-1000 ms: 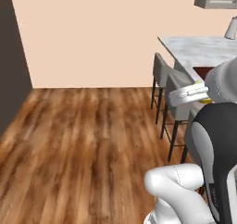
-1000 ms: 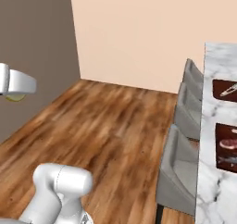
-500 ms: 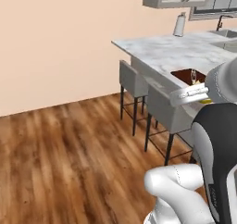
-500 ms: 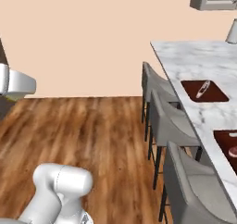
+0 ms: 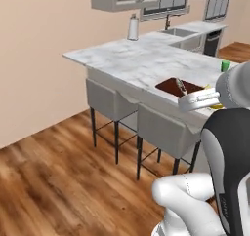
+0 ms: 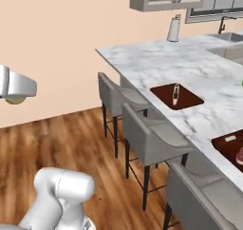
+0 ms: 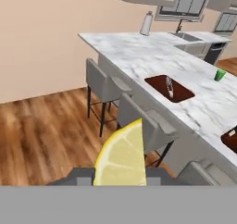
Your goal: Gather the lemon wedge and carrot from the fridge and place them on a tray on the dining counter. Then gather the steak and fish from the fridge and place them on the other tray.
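Note:
My gripper [image 7: 118, 180] is shut on the lemon wedge [image 7: 121, 156], a yellow slice standing up between the fingers in the hand view. From the left base view the gripper [image 5: 197, 101] hangs before the dining counter [image 5: 132, 59]; from the right it [image 6: 17, 88] is at the far left with the lemon wedge [image 6: 16, 100] under it. A dark red tray [image 6: 182, 101] holding a thin silver utensil lies on the marble. A second tray [image 6: 227, 146] carries a pinkish piece cut by the frame edge; whether it is the steak I cannot tell. Fridge, carrot and fish are out of view.
Grey stools [image 6: 144, 134] line the counter's near side over the wood floor [image 5: 58, 181]. A green cup [image 7: 220, 74] and a paper towel roll [image 7: 146, 24] stand on the marble. A sink [image 5: 179, 32] and upper cabinets are at the back.
The whole picture has swung: the base has turned, so the wall and floor gave way to the counter, stools and trays. The gripper still holds the lemon wedge.

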